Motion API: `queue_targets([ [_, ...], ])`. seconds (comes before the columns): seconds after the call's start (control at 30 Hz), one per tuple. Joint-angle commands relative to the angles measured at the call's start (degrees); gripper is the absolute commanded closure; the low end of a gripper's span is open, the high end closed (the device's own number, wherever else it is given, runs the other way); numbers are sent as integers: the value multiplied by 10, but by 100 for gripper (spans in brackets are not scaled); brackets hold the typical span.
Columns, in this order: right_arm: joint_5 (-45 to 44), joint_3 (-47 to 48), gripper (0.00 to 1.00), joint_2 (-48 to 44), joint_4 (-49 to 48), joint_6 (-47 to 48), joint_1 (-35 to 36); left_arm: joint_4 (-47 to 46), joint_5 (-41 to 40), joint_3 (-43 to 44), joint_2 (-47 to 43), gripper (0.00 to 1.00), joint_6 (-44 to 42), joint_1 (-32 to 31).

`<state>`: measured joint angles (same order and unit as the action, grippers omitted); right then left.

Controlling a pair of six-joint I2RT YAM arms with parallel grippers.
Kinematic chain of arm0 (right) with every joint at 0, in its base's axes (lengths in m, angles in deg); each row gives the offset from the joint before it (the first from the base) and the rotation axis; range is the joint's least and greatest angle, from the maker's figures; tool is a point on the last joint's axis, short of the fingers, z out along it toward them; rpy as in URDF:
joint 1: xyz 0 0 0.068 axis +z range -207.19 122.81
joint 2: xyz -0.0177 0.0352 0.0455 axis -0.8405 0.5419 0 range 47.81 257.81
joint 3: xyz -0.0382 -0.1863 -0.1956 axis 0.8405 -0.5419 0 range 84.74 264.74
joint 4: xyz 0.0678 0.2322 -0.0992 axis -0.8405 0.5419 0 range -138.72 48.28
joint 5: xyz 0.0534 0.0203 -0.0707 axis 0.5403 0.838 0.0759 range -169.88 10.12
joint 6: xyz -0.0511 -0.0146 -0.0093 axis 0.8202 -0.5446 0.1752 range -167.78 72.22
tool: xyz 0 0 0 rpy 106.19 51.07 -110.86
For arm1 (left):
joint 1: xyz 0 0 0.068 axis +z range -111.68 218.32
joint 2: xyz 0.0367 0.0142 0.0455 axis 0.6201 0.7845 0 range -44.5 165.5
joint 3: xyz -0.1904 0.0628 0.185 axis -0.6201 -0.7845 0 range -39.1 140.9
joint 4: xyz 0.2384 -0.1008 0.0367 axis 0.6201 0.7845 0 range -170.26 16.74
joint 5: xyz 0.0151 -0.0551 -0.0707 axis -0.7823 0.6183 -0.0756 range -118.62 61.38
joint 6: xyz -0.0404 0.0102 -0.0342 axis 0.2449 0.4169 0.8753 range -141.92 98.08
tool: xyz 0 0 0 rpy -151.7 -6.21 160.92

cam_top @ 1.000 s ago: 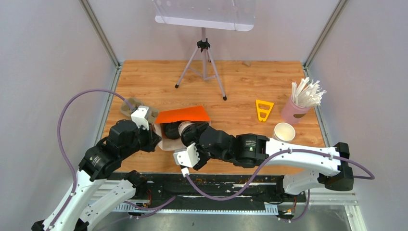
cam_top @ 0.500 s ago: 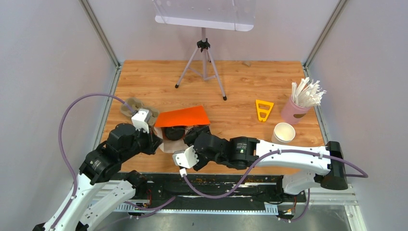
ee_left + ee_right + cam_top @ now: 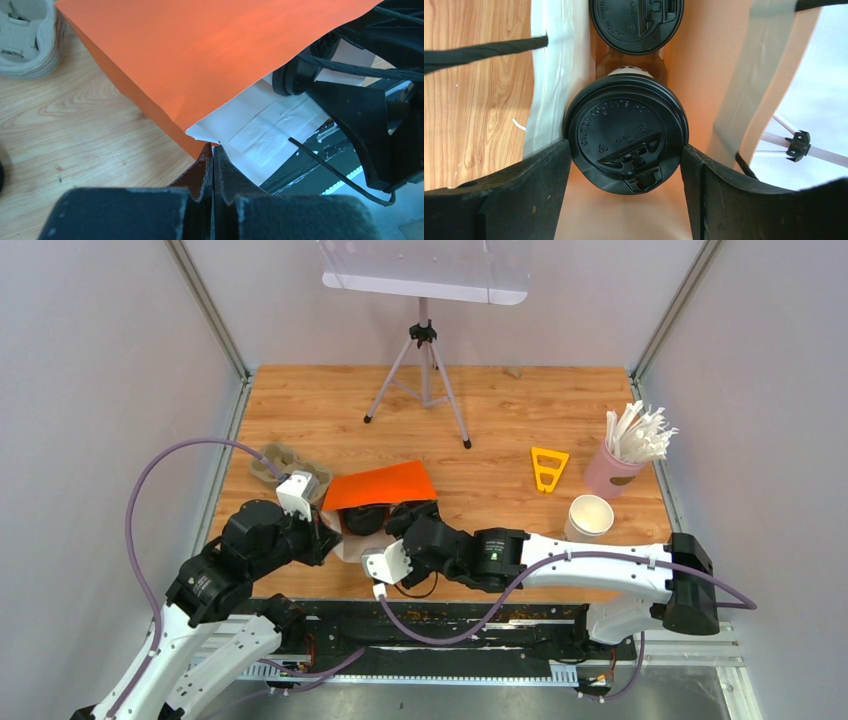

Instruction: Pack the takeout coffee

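1. We see the orange paper bag (image 3: 380,483) lying mid-frame, its mouth toward the bottom edge.
2. Our left tool (image 3: 212,155) is fully closed, pinching the bag's lip.
3. Our right tool (image 3: 625,146), the nearer one, clasps the black-lidded white paper cup (image 3: 624,130) inside the mouth. Another lidded cup (image 3: 636,20) sits straight ahead, deeper in.

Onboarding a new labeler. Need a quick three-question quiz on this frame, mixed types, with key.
1. True or false: the left claw is shut on the edge of the orange bag.
2. How many black-lidded cups does the right wrist view show inside the bag?
3. What does the right claw grip? A) a lidded cup B) the bag's edge C) nothing

Key: 1 true. 2 two: the near cup and the far cup. 3 A, the near cup.
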<state>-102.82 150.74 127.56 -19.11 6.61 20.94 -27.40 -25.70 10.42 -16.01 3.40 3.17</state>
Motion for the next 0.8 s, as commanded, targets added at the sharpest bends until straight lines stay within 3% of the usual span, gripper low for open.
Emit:
queue_targets([
  [0.0, 9, -16, 30, -3, -61, 7, -22, -25, 7, 5, -5, 100, -4, -1],
  [0.77, 60, -9, 30, 35, -75, 42, -74, -38, 27, -20, -28, 100, 22, -2],
])
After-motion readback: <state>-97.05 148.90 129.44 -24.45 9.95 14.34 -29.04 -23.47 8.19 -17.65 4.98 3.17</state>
